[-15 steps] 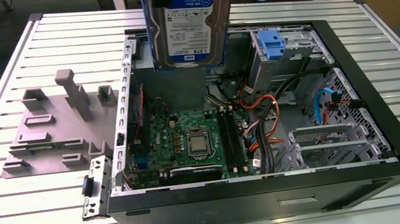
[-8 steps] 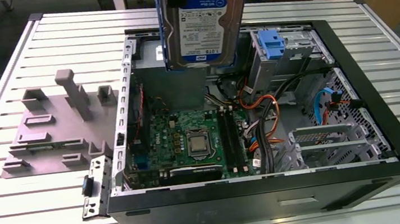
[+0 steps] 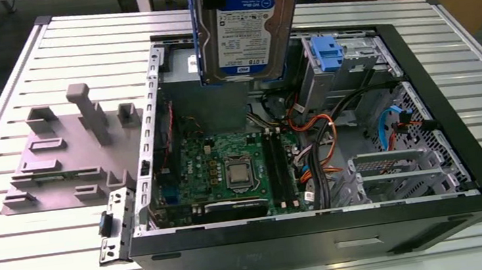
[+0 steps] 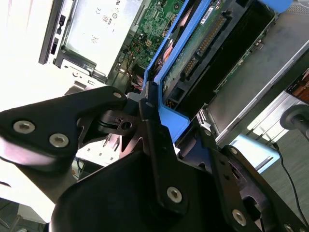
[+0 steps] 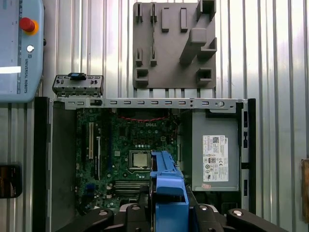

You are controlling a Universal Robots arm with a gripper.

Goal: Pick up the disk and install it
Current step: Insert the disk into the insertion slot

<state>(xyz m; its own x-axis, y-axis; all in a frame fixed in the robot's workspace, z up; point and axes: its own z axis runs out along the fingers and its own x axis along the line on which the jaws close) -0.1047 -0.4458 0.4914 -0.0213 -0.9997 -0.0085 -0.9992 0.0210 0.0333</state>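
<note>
Disk (image 3: 247,29) hangs upright, label toward the exterior view, above the open case (image 3: 443,119), over its far end near the grey box (image 5: 215,154) (white sticker on it). The gripper (image 4: 171,118) is clamped on the disk's blue carrier edge. Below lies the motherboard (image 3: 226,167); a grey fixture (image 3: 62,162) sits beside the case.

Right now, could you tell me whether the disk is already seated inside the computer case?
No, in the exterior view the disk hangs upright in the air above the open computer case.
</note>
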